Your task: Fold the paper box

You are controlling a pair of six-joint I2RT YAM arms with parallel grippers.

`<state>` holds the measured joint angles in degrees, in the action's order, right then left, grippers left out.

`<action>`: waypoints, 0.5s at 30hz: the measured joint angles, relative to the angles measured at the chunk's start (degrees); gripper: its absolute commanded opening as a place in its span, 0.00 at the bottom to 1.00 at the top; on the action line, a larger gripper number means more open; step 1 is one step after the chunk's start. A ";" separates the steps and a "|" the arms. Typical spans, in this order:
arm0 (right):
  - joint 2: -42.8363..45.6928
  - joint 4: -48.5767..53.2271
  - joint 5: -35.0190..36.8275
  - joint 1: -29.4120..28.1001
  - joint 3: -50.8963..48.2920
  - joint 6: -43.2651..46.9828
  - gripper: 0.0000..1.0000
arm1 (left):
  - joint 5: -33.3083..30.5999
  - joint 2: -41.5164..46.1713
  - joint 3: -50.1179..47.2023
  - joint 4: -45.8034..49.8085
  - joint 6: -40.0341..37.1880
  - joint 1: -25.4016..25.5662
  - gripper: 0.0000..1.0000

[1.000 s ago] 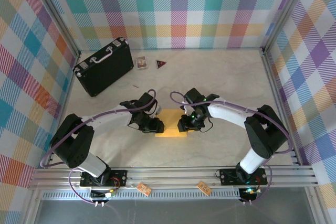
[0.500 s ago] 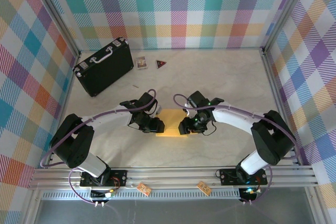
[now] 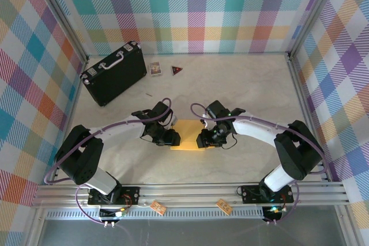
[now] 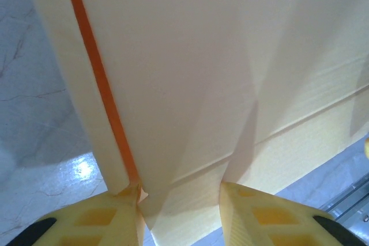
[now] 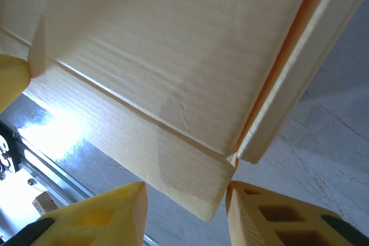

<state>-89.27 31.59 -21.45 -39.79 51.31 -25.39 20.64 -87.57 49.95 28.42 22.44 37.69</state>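
The mustard-yellow paper box (image 3: 187, 131) lies flat on the table between the two arms. My left gripper (image 3: 173, 138) is at its left end. In the left wrist view both fingers of the left gripper (image 4: 180, 191) press against a creased panel of the box (image 4: 190, 56), so it is shut on it. My right gripper (image 3: 201, 139) is at the box's right end. In the right wrist view the right gripper (image 5: 187, 191) straddles a flap corner of the box (image 5: 161, 44). One finger (image 5: 259, 211) touches the corner and the other (image 5: 112, 214) stands apart from the cardboard.
A black hard case (image 3: 112, 72) with a pale handle lies at the back left. A small card (image 3: 154, 68) and a dark triangle (image 3: 177, 70) lie near the back wall. Metal rails (image 3: 190, 191) run along the near edge.
The right arm has shifted slightly to the right at the box's end; its jaws widened, then narrowed again. The left gripper and the box have stayed in place.
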 measured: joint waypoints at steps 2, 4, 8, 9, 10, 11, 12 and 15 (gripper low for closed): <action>-0.28 -0.09 -0.11 0.02 -0.02 -0.39 0.37 | -0.22 0.00 0.00 0.00 0.00 0.00 0.37; -0.28 -0.11 -0.09 0.02 -0.04 -0.66 0.34 | -0.35 0.00 0.00 0.02 0.00 0.00 0.37; -0.31 -0.09 0.35 0.02 -0.04 -0.85 0.32 | -0.37 -0.02 -0.02 0.13 0.00 0.00 0.37; -0.31 -0.09 0.48 0.02 -0.04 -0.85 0.31 | -0.37 -0.02 -0.04 0.13 0.02 0.00 0.37; -0.31 -0.09 0.70 0.02 -0.04 -0.83 0.31 | -0.37 -0.02 -0.04 0.13 0.00 0.00 0.37; -0.31 -0.09 0.87 0.02 -0.04 -0.83 0.31 | -0.35 -0.02 -0.09 0.11 0.00 0.00 0.37; -0.31 -0.09 1.03 0.02 -0.04 -0.81 0.31 | -0.35 -0.02 -0.09 0.11 0.02 -0.02 0.37; -0.31 -0.09 1.53 0.00 -0.04 -0.79 0.31 | -0.35 -0.02 -0.09 0.09 0.00 0.00 0.37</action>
<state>-89.58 31.51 -19.92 -39.79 51.27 -26.17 20.29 -87.59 49.87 28.51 22.44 37.69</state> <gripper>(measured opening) 0.310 0.374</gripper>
